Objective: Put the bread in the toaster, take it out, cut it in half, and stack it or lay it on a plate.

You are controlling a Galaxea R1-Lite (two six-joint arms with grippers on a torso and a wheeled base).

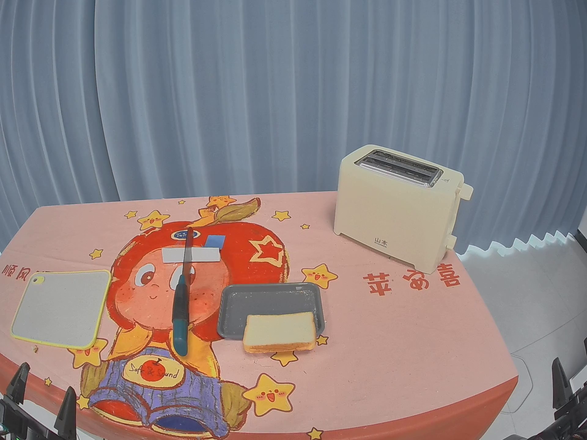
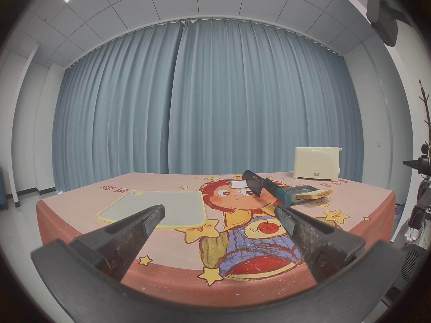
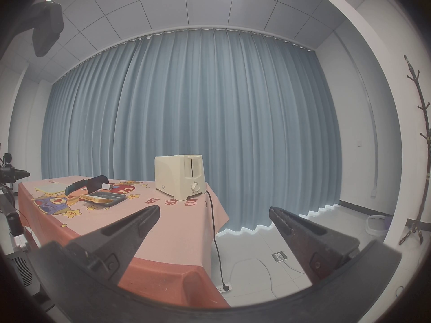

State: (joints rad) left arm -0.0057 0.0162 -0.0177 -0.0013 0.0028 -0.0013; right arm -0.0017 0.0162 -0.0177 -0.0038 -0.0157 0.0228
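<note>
A slice of bread [image 1: 279, 331] lies on the near edge of a dark grey tray [image 1: 269, 301], overhanging it toward me. The cream toaster [image 1: 397, 205] stands at the table's far right, both slots empty. A knife [image 1: 181, 300] with a blue handle rests propped on a small white stand [image 1: 191, 255]. A grey cutting board [image 1: 61, 307] with a yellow rim lies at the left. My left gripper [image 2: 220, 223] is open, low, before the table's near left corner. My right gripper [image 3: 213, 223] is open, off the table's right side, facing the toaster [image 3: 180, 176].
The table [image 1: 391, 337] carries a pink cloth with a cartoon apple print. The toaster's black cord [image 3: 214, 243] hangs off the right end down to a floor socket. A grey-blue curtain [image 1: 293, 80] closes off the back.
</note>
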